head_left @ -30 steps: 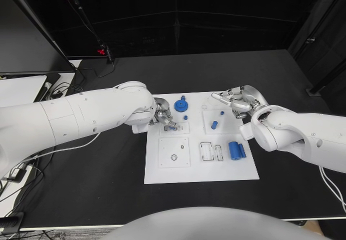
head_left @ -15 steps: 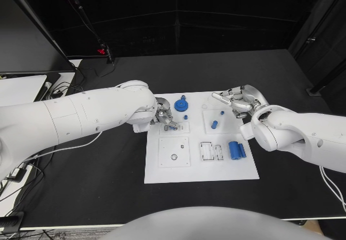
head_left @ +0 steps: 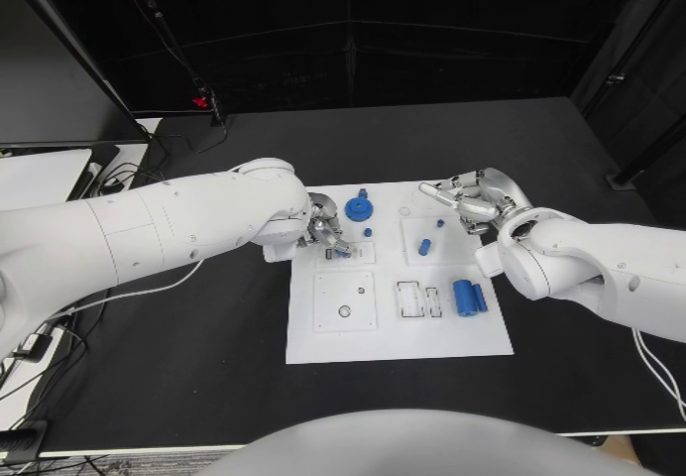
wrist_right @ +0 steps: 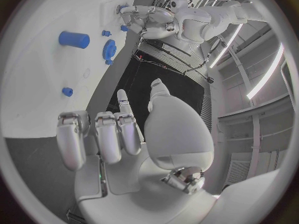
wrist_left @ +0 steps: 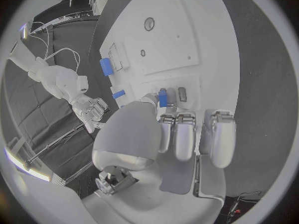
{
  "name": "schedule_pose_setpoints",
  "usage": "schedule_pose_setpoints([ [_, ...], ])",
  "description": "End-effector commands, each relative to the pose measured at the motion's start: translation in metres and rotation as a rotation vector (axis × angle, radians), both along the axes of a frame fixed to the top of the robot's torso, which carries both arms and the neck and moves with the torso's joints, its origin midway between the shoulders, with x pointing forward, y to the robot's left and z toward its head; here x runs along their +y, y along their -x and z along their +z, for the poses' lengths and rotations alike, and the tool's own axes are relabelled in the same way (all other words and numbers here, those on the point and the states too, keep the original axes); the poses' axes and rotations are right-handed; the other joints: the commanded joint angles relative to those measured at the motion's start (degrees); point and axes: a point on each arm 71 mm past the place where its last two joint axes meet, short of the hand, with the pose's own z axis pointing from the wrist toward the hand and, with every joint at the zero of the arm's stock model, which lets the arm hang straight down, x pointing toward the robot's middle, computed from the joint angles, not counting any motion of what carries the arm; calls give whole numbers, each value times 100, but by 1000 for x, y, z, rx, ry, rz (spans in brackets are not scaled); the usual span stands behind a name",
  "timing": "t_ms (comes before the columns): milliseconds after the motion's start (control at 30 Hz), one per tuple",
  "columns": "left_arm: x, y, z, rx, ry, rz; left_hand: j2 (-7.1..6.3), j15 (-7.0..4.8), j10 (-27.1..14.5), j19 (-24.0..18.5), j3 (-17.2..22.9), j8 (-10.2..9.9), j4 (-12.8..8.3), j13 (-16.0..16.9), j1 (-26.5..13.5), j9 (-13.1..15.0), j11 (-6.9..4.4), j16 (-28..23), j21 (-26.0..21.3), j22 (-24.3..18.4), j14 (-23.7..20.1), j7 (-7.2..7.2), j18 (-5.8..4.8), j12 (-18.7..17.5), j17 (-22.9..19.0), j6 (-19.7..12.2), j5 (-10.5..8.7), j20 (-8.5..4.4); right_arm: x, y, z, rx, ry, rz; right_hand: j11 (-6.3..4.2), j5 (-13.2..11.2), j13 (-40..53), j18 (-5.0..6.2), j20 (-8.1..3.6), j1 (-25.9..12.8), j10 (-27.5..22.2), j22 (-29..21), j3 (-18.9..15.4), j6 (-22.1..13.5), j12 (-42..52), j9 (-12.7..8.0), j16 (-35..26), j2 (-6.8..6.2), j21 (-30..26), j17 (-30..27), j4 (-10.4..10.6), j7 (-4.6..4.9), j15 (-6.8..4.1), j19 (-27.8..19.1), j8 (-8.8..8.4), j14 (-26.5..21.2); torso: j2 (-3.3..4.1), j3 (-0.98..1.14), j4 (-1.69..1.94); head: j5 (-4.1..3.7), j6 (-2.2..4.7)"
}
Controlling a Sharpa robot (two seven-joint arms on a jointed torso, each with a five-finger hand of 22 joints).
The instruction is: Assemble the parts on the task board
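Both robot hands over board: left (head_left: 323, 236) pinches blue part (wrist_left: 162, 97); right (head_left: 465, 201) empty, curled.

We see our left hand (head_left: 324, 238) crowding the task board's (head_left: 400, 342) upper-left corner, close beside the blue gear (head_left: 359, 209) and a small blue peg (head_left: 368, 233). Our right hand (head_left: 465, 203) blocks the upper-right corner. Between them stands a blue cylinder (head_left: 424, 248); the board's near edge and surrounding black table (head_left: 214, 337) lie open.

Pretty dark room, black curtain (head_left: 358, 50) behind the black tabletop (head_left: 186, 337). White desk (head_left: 36, 178) off to one side. Small red light (head_left: 203, 101) glowing at the back.
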Motion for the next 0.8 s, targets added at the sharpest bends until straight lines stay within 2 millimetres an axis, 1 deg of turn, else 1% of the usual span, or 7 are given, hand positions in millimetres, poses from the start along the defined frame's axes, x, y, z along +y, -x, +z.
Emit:
schedule_pose_setpoints([
  [33, 0, 2, -3, 18, -25, -9, 157, 28, 641, 598, 334, 11, -315, 1493, 116, 7, 7, 5, 18, 1509, 592, -125, -37, -31, 1508, 123, 9, 30, 1, 0, 1, -4, -6, 11, 15, 27, 1508, -41, 3, -43, 607, 1510, -35, -40, 15, 0, 14, 9, 17, 1506, 2, 3, -3, 596, 25, 585, -1, -3, 0, -3, 1],
  [267, -1, 2, -4, 24, -28, -15, 158, 28, 641, 598, 336, 10, -315, 1493, 114, 8, 7, 5, 18, 1509, 592, -125, -37, -31, 1508, 123, 9, 30, 1, 0, 1, -3, -7, 11, 17, 41, 1508, -41, 4, -57, 607, 1510, -41, -48, 15, 0, 14, 10, 17, 1506, 3, 5, -2, 596, 30, 585, 0, 0, 4, -10, -11],
  [500, -1, 2, -4, 26, -30, -16, 156, 28, 641, 598, 338, 7, -315, 1493, 107, 9, 8, 5, 18, 1509, 592, -125, -37, -31, 1508, 123, 7, 31, 1, 0, 0, 8, -21, 4, 18, 42, 1508, -41, 6, -82, 607, 1510, -50, -56, 15, 1, 14, 16, 17, 1506, 7, 7, 0, 596, 38, 585, 2, 2, 6, -10, -1],
  [633, -1, 2, -4, 24, -30, -12, 154, 28, 641, 598, 340, 3, -314, 1493, 97, 11, 8, 5, 18, 1509, 592, -124, -37, -31, 1508, 122, 6, 32, 1, 0, 0, 11, -25, 3, 18, 42, 1508, -41, 6, -82, 607, 1510, -50, -56, 15, 1, 14, 16, 17, 1506, 7, 7, 0, 596, 38, 585, 2, -3, 2, -9, -9],
  [800, -2, 1, -5, 21, -28, -9, 154, 28, 641, 598, 340, 3, -314, 1493, 97, 11, 8, 5, 18, 1509, 592, -124, -37, -31, 1508, 122, 6, 32, 1, 0, 0, 13, -26, 3, 18, 42, 1508, -41, 6, -82, 607, 1510, -50, -56, 15, 1, 14, 16, 17, 1506, 7, 7, 0, 596, 38, 585, 0, -3, 2, -13, -16],
])
